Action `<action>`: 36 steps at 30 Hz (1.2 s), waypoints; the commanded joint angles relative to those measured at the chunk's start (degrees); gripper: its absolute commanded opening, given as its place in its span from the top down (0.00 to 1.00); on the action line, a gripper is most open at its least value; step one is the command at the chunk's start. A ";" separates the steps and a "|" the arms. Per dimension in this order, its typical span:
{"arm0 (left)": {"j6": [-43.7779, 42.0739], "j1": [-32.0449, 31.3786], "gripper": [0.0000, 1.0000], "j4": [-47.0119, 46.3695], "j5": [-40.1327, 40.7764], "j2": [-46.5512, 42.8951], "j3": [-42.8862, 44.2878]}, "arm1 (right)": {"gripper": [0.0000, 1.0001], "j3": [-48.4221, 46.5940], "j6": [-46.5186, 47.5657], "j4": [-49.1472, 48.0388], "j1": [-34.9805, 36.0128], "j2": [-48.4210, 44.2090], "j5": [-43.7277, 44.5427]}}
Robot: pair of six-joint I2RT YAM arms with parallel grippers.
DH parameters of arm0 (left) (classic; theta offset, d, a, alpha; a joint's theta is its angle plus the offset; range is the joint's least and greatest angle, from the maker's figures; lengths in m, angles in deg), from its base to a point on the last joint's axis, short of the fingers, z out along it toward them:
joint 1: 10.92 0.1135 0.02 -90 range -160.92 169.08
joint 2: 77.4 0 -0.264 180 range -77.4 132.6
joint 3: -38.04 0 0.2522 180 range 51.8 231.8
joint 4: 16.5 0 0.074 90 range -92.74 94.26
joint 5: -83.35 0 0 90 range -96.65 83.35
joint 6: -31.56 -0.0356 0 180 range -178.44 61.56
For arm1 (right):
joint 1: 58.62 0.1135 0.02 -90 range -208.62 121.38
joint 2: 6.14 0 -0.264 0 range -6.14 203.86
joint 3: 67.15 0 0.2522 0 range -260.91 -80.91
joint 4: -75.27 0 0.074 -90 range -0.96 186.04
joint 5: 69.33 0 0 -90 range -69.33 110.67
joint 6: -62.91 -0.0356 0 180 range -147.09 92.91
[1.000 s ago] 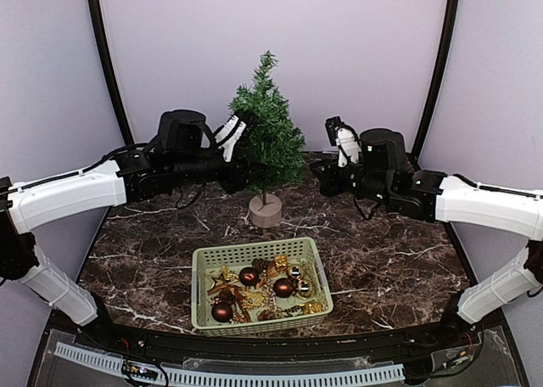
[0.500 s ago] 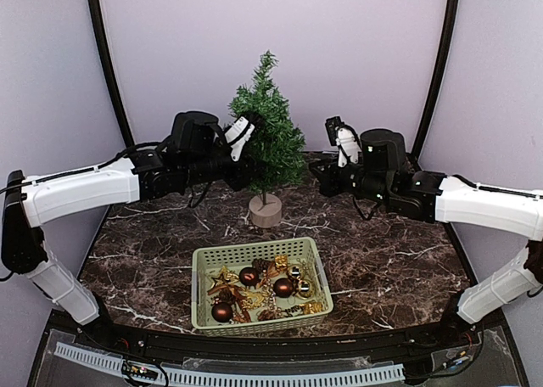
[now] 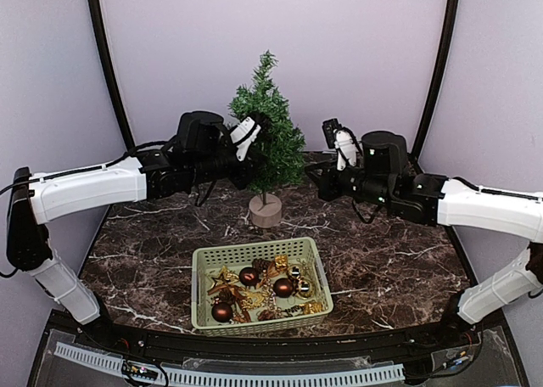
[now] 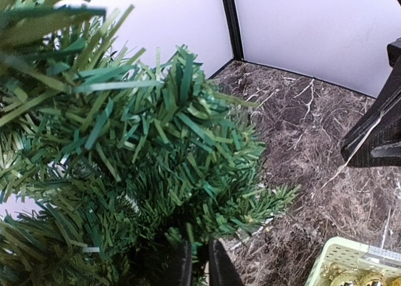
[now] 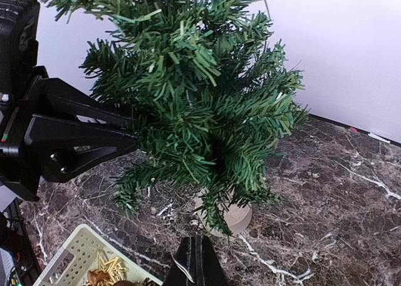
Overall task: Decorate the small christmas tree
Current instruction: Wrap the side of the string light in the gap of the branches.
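The small christmas tree (image 3: 270,137) stands upright on its round wooden base (image 3: 265,210) at the back middle of the table. My left gripper (image 3: 257,164) is pushed into the tree's left side. In the left wrist view its jaws (image 4: 199,261) stand nearly closed on a bristly branch (image 4: 188,192), with needles between them. In the right wrist view this gripper (image 5: 128,138) shows as black fingers entering the foliage. My right gripper (image 3: 316,180) is shut and hovers just right of the tree. Its closed fingertips (image 5: 200,254) point at the base (image 5: 235,214).
A pale green basket (image 3: 254,253) sits in front of the tree. It holds brown baubles (image 3: 249,276), gold stars and other gold ornaments. Its corner shows in the left wrist view (image 4: 341,261) and in the right wrist view (image 5: 69,254). Dark marble tabletop (image 3: 382,251) lies all around.
My left arm has reached further right, so its gripper has gone deeper into the tree's left side. My right gripper has shifted slightly left toward the tree. The tree and the basket have not moved.
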 commanded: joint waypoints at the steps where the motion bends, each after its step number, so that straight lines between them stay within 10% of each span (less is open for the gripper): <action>1: -0.80 -0.14 0.91 -0.76 -0.66 -0.52 1.02 | 1.00 1.53 1.70 -3.00 1.20 -2.89 -2.77; 7: 1.88 -0.13 0.43 -1.28 -1.97 -5.81 -1.55 | 1.00 1.96 2.73 -1.70 2.29 -4.37 -3.89; 23: 17.39 2.09 0.50 14.43 -3.40 -12.61 -0.99 | 1.00 -2.03 2.82 -0.10 5.66 -3.14 -0.91; 36: 18.85 3.13 0.37 11.77 -4.58 -8.08 -0.52 | 1.00 -5.66 1.45 -0.81 6.33 -0.92 1.36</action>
